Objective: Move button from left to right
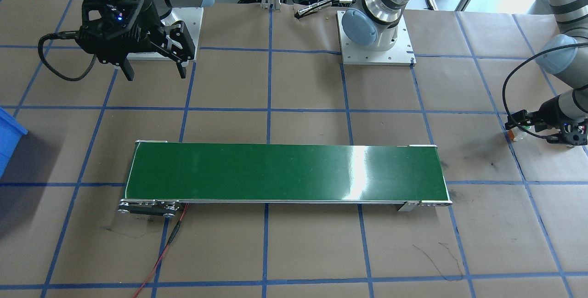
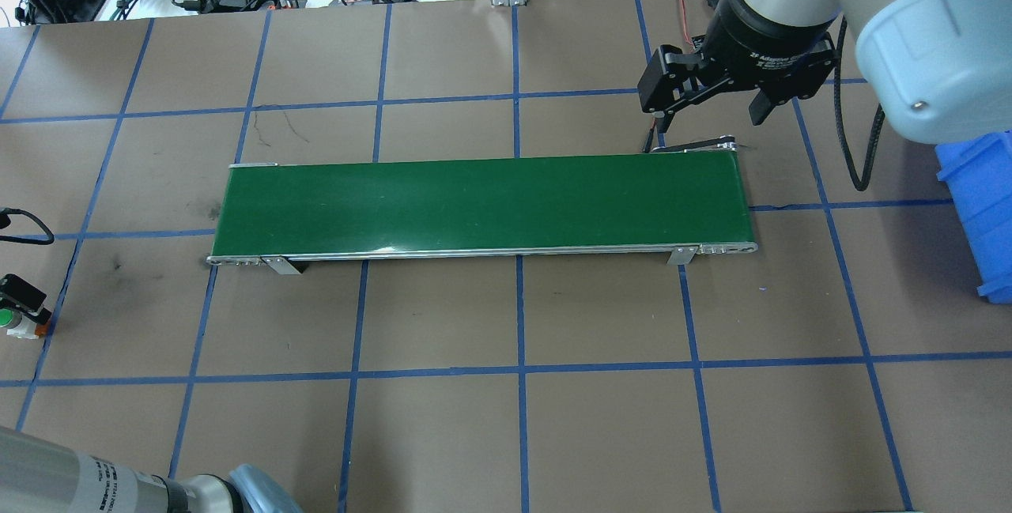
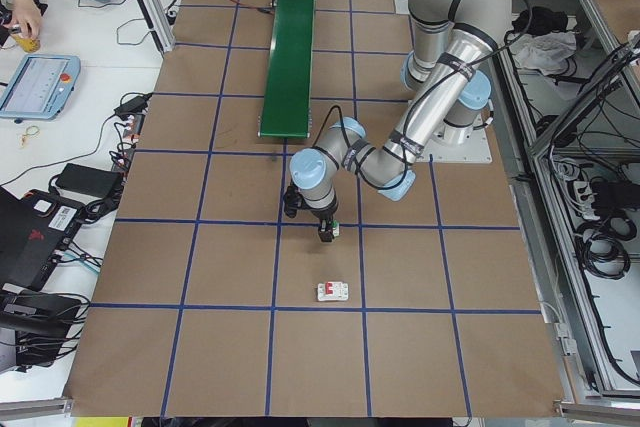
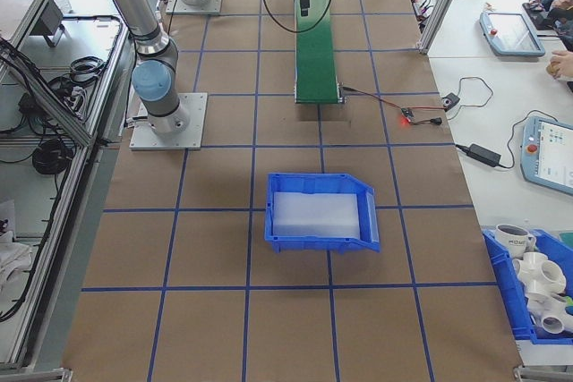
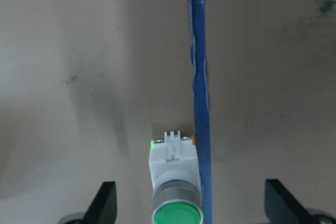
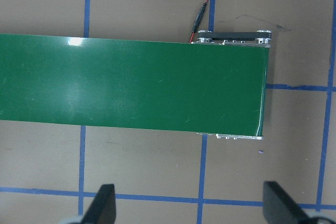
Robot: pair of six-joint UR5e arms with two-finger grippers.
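- We see the button lying on the brown worktop at the robot's far left, its green cap toward the left wrist camera and its white body just beside a blue tape line.
- Our left gripper is low over the button, its fingers spread wide with the button between them and a clear gap to each.
- In the overhead view the button shows at the picture's left edge, well apart from the green belt.
- The belt runs across the middle of the worktop, with a red wire leading off its end on the robot's right.
- Our right gripper hangs above the worktop near that end of the belt, fingers wide and holding nothing.
- From the right wrist camera, we look straight down on the belt's end, its bare green surface and the wire plug.
- A blue bin sits on the worktop beyond the belt on the robot's right.
- A white breaker lies on the worktop near the left arm, apart from the button.
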